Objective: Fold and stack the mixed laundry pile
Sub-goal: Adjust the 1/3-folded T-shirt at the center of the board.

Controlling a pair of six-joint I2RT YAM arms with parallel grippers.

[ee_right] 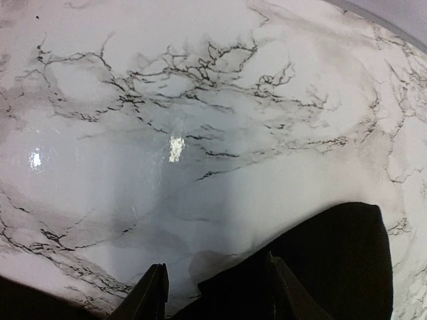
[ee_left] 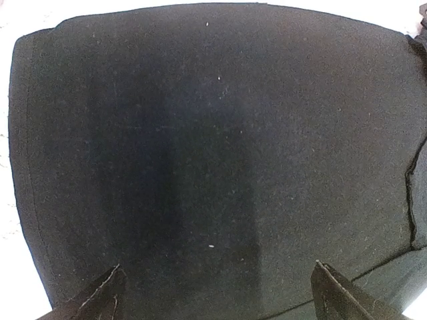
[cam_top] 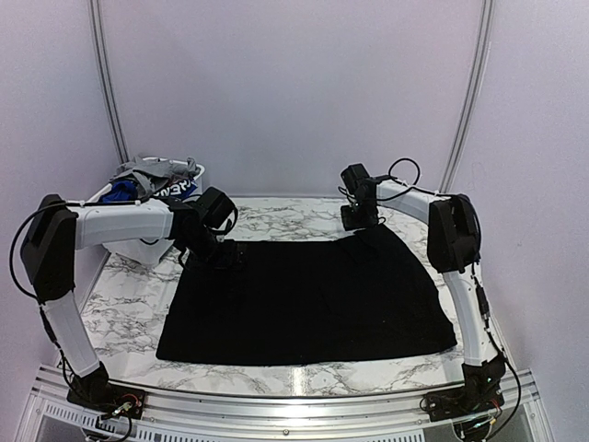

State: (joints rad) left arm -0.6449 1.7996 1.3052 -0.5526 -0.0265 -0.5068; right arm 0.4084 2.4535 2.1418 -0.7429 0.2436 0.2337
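Near edge: black garment (cam_top: 304, 299) lies flat on table (cam_top: 129, 304). L gripper (ee_left: 217, 273) over its far-left corner, jaws wide, holding nothing. R gripper (ee_right: 217, 280) at far-right corner, half apart, cloth between them; can't tell if gripped. Far left, basket (cam_top: 199, 171) holds grey piece (cam_top: 147, 170), blue piece (cam_top: 120, 191).

- The large garment (cam_top: 304, 299) lies spread flat on the table (cam_top: 129, 304), across its middle, between the two arms.
- The basket (cam_top: 197, 171) stands at the table's far left corner, behind and to the left of the garment.
- The rest of the laundry pile (cam_top: 147, 173) lies heaped in the basket, rising above its rim.
- The left gripper (cam_top: 224, 256) is over the garment's far left corner, in front of the basket.
- The right gripper (cam_top: 359, 219) is at the garment's far right corner, with an edge of the cloth between its fingers.
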